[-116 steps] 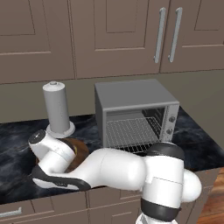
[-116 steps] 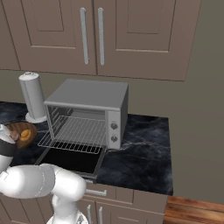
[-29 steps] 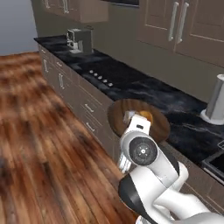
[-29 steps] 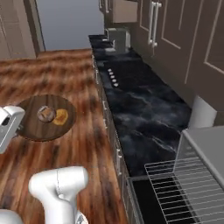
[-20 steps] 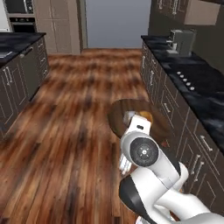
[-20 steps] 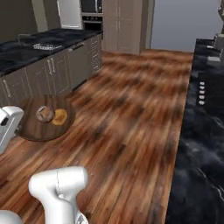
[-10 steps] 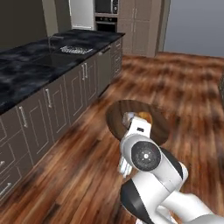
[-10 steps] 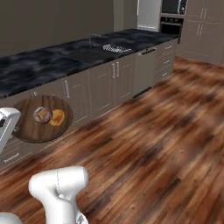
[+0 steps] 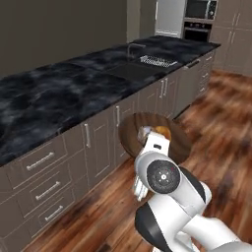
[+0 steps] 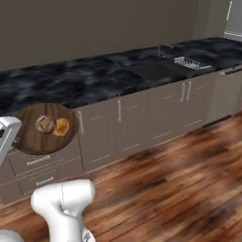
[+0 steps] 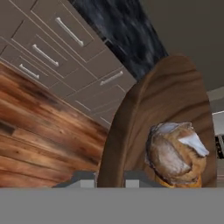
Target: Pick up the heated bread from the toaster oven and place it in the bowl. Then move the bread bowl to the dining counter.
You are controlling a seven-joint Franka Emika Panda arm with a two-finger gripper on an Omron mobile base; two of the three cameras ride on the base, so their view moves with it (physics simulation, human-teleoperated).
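My gripper (image 11: 109,177) is shut on the near rim of the dark brown wooden bowl (image 11: 170,92) and holds it in the air. The heated bread (image 11: 173,151), a pale and reddish-brown lump, lies in the bowl against an orange-yellow pastry (image 11: 175,183). From the left base, the bowl (image 9: 178,145) floats just beyond the gripper (image 9: 154,141), with the bread (image 9: 144,133) inside. From the right base, the bowl (image 10: 33,140) with the bread (image 10: 46,124) hangs in front of the dining counter (image 10: 94,75), level with its drawers. The toaster oven is out of view.
The black marbled counter (image 9: 59,98) runs across the front on taupe cabinet fronts, with a sink (image 9: 133,71) and a dish rack (image 9: 157,60) set in it. A fridge (image 9: 170,17) and a wall oven (image 9: 199,15) stand at the far end. Wooden floor (image 10: 179,189) lies open to the right.
Both base views have swung round with the base, so the counter with the sink now lies closer and across the front. The bowl stays held in the same place relative to the arm.
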